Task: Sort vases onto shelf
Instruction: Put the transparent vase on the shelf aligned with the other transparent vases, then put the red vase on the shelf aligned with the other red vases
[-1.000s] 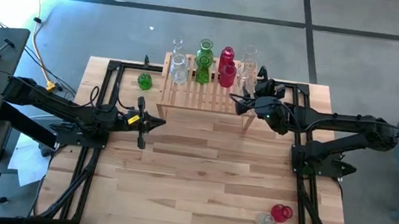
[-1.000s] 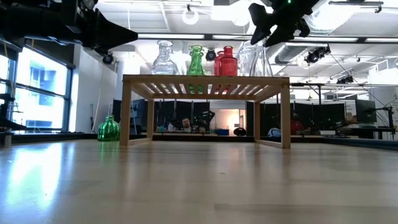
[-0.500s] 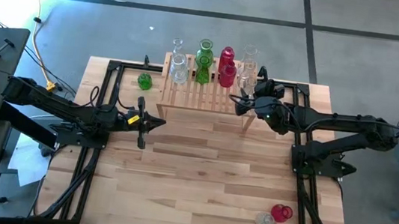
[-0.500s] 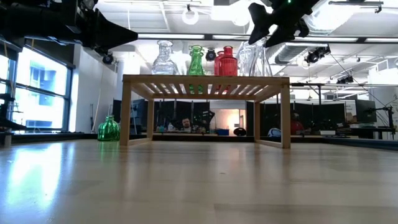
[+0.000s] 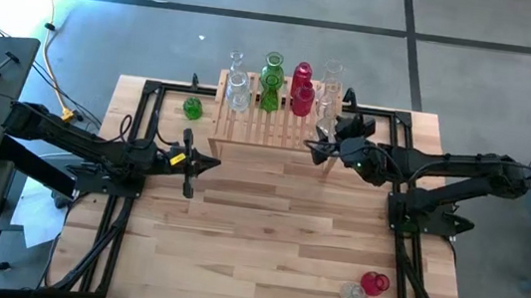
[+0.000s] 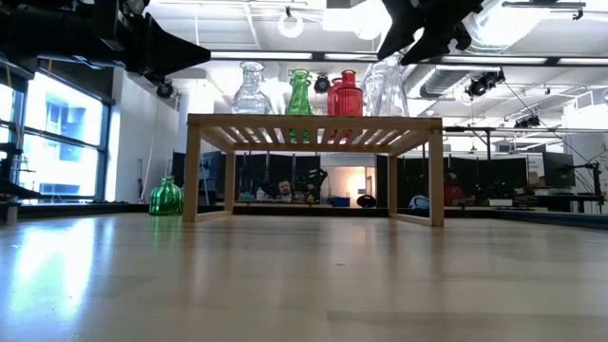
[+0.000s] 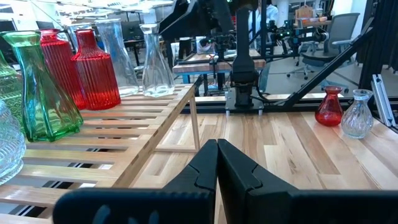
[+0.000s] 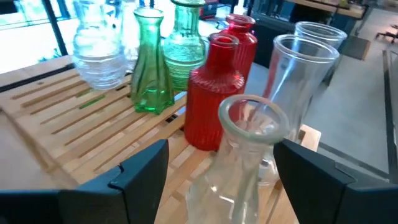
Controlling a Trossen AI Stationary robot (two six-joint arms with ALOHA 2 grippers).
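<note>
The right end effector (image 5: 325,136) hangs over the right end of the shelf (image 5: 258,128), its fingers spread wide. In the right wrist view a clear flask-shaped vase (image 8: 239,162) stands upright on the slats between the two dark fingers (image 8: 140,177), with a gap on either side, so nothing is gripped. Just behind it stand two taller clear vases (image 8: 292,74), and beside those two red ribbed bottles (image 8: 214,102), a green flared vase (image 8: 149,68), a rounder green bottle (image 8: 185,46) and a clear ribbed vase (image 8: 99,59), all upright on the shelf.

The left end effector (image 5: 214,163) waits above the surface in front of the shelf's left leg, fingers pressed together and holding nothing, as the left wrist view shows (image 7: 217,165).

Off the shelf, a green vase (image 5: 193,109) stands on the surface just left of the rack. Well apart, near the front right corner of the surface, a small red vase (image 5: 374,282) and a small clear vase (image 5: 354,295) stand side by side.
</note>
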